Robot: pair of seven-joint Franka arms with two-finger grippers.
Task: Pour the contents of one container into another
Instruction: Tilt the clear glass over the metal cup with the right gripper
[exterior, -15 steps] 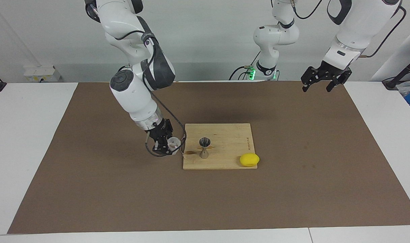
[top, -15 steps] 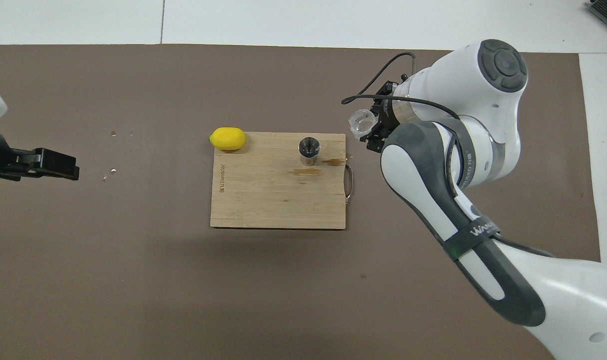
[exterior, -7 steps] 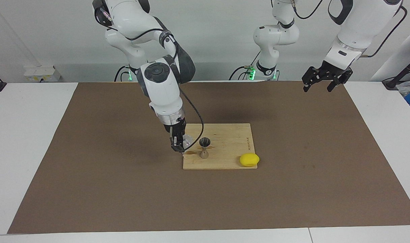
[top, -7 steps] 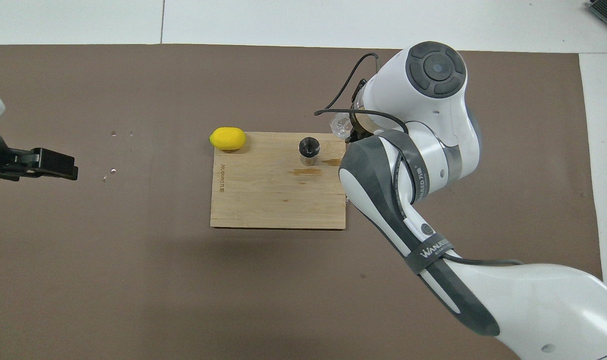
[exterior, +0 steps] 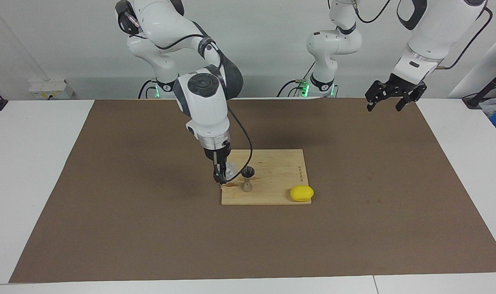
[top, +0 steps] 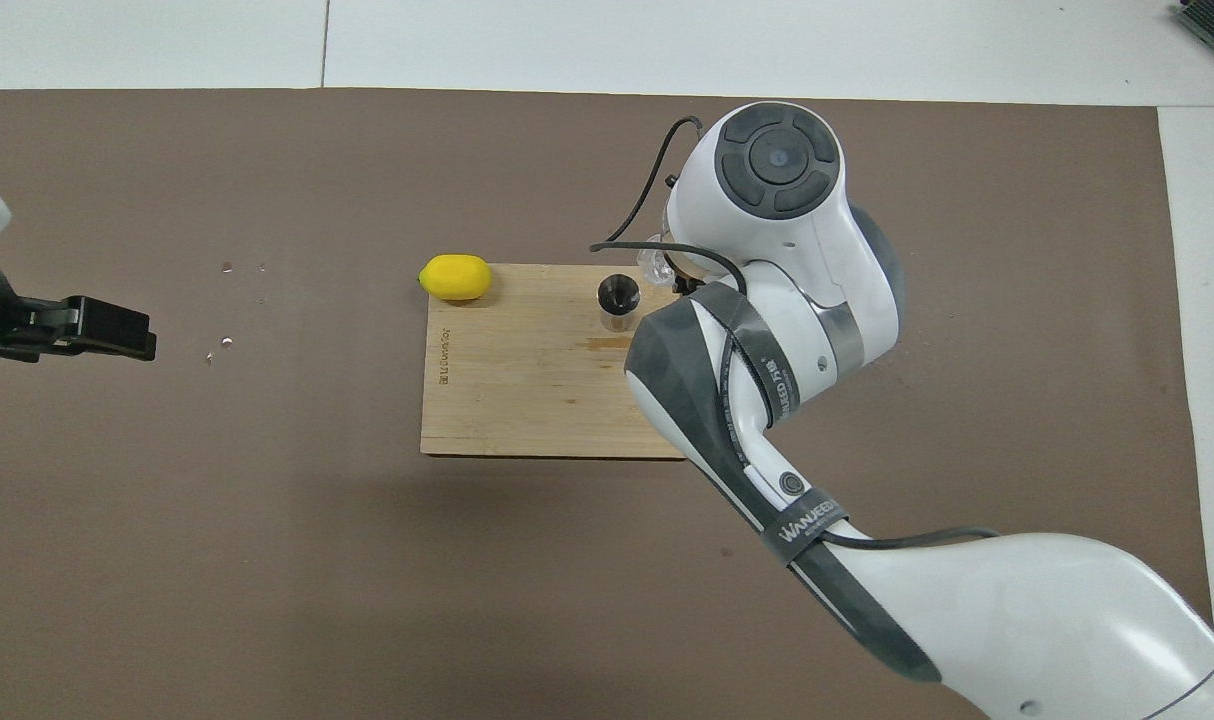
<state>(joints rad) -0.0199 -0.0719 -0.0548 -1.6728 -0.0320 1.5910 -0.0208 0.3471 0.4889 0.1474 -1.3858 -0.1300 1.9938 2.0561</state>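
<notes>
Glass cup carried in to the jigger, ready to tip

The glass cup (exterior: 230, 168), clamped in the right gripper (exterior: 220, 173), has moved from off the cutting board (exterior: 278, 161) to beside the jigger (exterior: 247, 179) mid-bench; pouring seems imminent. The left gripper (exterior: 390, 97) waits open over the bench's left end.

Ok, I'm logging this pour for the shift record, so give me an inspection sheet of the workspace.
Surface: brown mat on white table; small specks toward the left arm's end.
Job's things: glass cup tipped beside the upright steel jigger on the cutting board.
Clutter: lemon at the board's corner.
Grippers: right gripper shut on the cup; left gripper open, waiting in the air.
Cables: black cable looping from the right wrist.
Surroundings: wall socket box.
</notes>
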